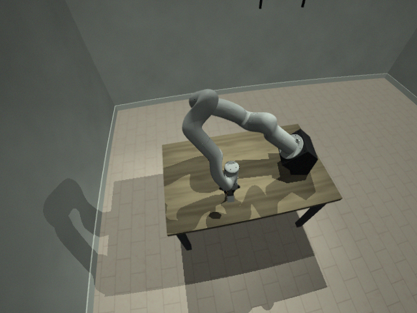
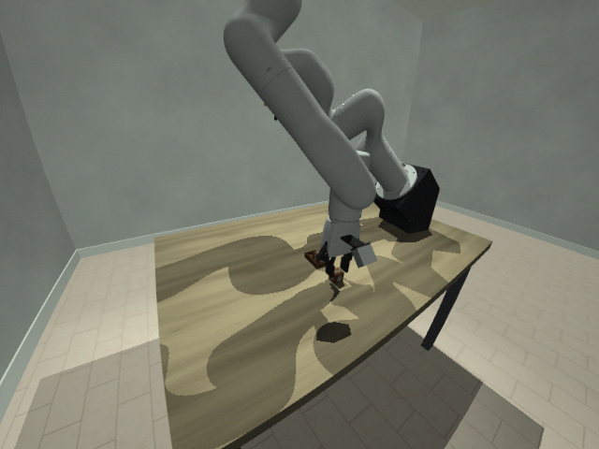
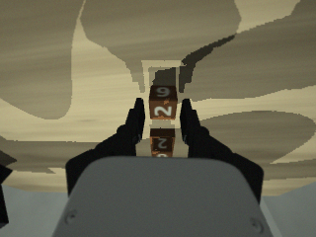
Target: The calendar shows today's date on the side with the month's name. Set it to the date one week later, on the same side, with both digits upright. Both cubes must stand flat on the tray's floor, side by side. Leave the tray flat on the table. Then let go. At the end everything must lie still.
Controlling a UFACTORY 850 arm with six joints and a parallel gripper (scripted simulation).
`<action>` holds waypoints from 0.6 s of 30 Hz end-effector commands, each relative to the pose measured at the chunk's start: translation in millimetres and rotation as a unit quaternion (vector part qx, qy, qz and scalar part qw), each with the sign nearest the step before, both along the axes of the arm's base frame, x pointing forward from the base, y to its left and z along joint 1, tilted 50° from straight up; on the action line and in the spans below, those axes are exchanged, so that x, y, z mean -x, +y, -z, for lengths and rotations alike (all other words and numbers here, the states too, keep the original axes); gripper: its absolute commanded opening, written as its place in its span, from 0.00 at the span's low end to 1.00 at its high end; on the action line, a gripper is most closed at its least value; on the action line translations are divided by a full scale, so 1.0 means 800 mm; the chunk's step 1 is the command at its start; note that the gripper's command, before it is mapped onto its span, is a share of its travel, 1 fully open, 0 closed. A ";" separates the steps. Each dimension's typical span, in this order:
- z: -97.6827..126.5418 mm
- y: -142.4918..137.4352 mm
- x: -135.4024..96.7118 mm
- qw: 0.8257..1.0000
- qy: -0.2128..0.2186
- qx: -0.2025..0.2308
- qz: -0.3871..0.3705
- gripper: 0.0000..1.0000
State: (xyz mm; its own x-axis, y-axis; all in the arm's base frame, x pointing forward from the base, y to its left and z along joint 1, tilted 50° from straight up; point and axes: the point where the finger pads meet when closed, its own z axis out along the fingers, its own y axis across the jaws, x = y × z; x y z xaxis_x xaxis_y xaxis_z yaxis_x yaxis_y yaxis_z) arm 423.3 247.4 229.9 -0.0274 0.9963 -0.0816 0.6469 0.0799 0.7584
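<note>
Arm [image 1: 199, 134] reaches down to mid-table [image 2: 232, 309], wrist near vertical, gripper [image 2: 337, 265] pointing straight at the wood. Two small brown date cubes lie in line down the centre of the wrist view. The far cube [image 3: 163, 103], centre frame, shows a white 2 toward the camera and a 6 or 9 on the face above it. The near cube [image 3: 162, 144], lower centre, also shows a 2 and is partly hidden by the gripper body. The dark fingers stand at about half spread, one on each side of the far cube, with thin slivers of gap; I judge them bracketing it, not clamped on it. This straddle looks chosen so that closing squeezes two opposite faces squarely, ready for lifting and turning. A pale rim-like outline [image 3: 146, 74] frames the spot beyond the far cube, upper centre; possibly the tray, cannot tell. The month-name side is not visible. In the exterior view both cubes are tiny, centre frame, low near the table.
</note>
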 end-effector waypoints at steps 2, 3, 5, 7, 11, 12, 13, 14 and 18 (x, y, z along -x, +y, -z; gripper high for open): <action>0.006 0.000 -0.008 1.000 0.000 0.000 0.000 0.49; 0.007 0.000 -0.009 1.000 0.000 0.000 0.000 0.49; 0.009 0.000 -0.012 1.000 0.000 0.000 0.000 0.49; 0.010 0.000 -0.012 1.000 0.000 0.000 0.000 0.49; 0.011 0.000 -0.014 1.000 0.000 0.000 0.000 0.49; 0.011 0.000 -0.014 1.000 0.000 0.000 0.000 0.49; 0.011 0.000 -0.014 1.000 0.000 0.000 0.000 0.49; 0.011 0.000 -0.014 1.000 0.000 0.000 0.000 0.49; 0.011 0.000 -0.014 1.000 0.000 0.000 0.000 0.49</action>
State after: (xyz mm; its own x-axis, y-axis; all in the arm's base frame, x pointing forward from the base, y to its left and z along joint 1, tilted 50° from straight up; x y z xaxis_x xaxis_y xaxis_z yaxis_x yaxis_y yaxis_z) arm 434.5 247.0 220.5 -0.0275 0.9963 -0.0813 0.6466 0.0797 0.7586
